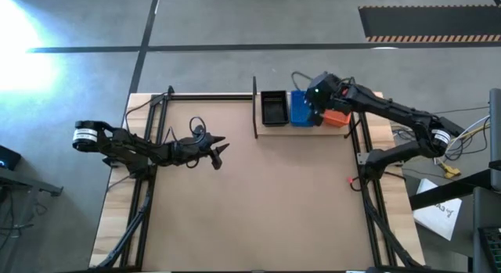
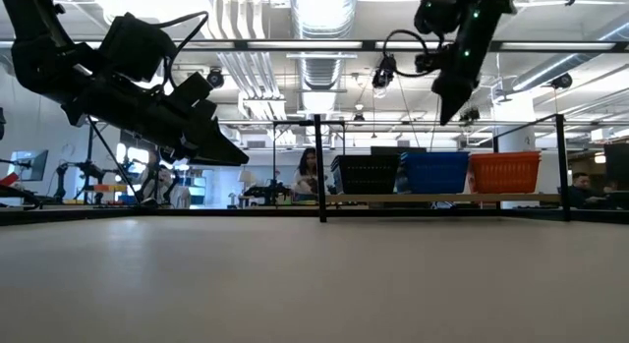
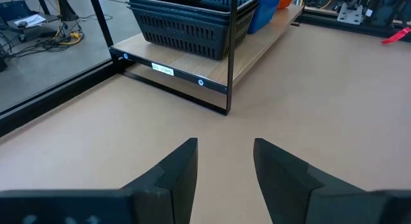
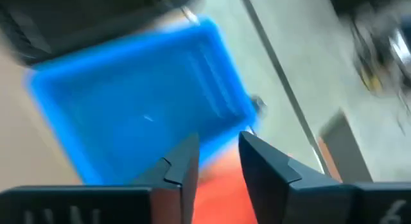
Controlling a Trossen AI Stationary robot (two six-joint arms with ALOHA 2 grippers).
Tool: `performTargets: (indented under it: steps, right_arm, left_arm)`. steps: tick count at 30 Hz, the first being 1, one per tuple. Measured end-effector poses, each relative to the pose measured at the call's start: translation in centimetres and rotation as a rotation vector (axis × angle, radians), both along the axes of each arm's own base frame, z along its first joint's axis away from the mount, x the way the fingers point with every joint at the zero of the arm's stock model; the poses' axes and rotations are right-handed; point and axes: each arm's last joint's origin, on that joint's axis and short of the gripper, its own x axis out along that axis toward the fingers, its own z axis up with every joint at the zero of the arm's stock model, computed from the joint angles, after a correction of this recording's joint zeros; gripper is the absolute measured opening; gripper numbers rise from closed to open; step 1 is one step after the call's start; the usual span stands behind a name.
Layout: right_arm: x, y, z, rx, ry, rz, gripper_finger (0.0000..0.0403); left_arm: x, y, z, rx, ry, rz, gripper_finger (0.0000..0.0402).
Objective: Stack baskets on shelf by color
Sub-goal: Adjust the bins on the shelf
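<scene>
Now all the baskets sit on the shelf at the far side of the table, in three piles side by side: black baskets, blue baskets and orange baskets. How many are in each pile I cannot count, but no basket lies on the brown tabletop, so the sorting looks close to finished.

The right gripper hangs above the shelf, over the place where the blue pile meets the orange one. Its fingers stand a little apart and nothing is between them — it holds no basket. The left gripper waits over the left part of the table, well apart from the shelf, fingers parted and empty.

The risk, I think, is in the leaving. The right fingers are close over the rims of two piles; if the arm goes sideways before it rises, a fingertip could catch a perforated wall and drag or tip the top basket, maybe off the edge of the plank. The thin black posts of the shelf stand near the arm too — a low swing could hit one and shake all three piles. In the high view the orange pile looks slightly turned against the others, so it may be the least stable.
</scene>
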Motion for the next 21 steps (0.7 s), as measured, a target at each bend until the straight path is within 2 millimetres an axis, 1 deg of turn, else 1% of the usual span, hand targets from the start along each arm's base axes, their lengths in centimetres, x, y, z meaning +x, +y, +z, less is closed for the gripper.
performTargets:
  steps: [3, 6, 7, 10, 14, 17, 21]
  right_arm:
    - [-0.9, -0.5, 0.1, 0.055, 0.035, -0.126, 0.0067]
    - [-1.8, -1.3, -0.4, 0.107, 0.051, -0.266, 0.0022]
    - [-2.1, -1.6, -0.6, 0.108, 0.054, -0.312, 0.0016]
    - [-3.0, -2.5, -1.3, 0.108, 0.049, -0.428, 0.0012]
    - [-3.8, -3.5, -2.3, 0.128, 0.061, -0.506, 0.0009]
    - [-4.0, -4.4, -3.0, 0.132, 0.062, -0.539, 0.0009]
    - [-3.7, -5.3, -4.3, 0.139, 0.084, -0.534, 0.0009]
  left_arm:
    - [0.0, 0.0, 0.0, 0.000, 0.000, 0.000, 0.0136]
    - [0.0, 0.0, 0.0, 0.000, 0.000, 0.000, 0.0136]
    - [0.0, 0.0, 0.0, 0.000, 0.000, 0.000, 0.0136]
    - [0.0, 0.0, 0.0, 0.000, 0.000, 0.000, 0.0136]
    - [0.0, 0.0, 0.0, 0.000, 0.000, -0.001, 0.0136]
    - [0.0, 0.0, 0.0, 0.000, 0.000, -0.001, 0.0136]
    - [0.0, 0.0, 0.0, 0.000, 0.000, -0.001, 0.0136]
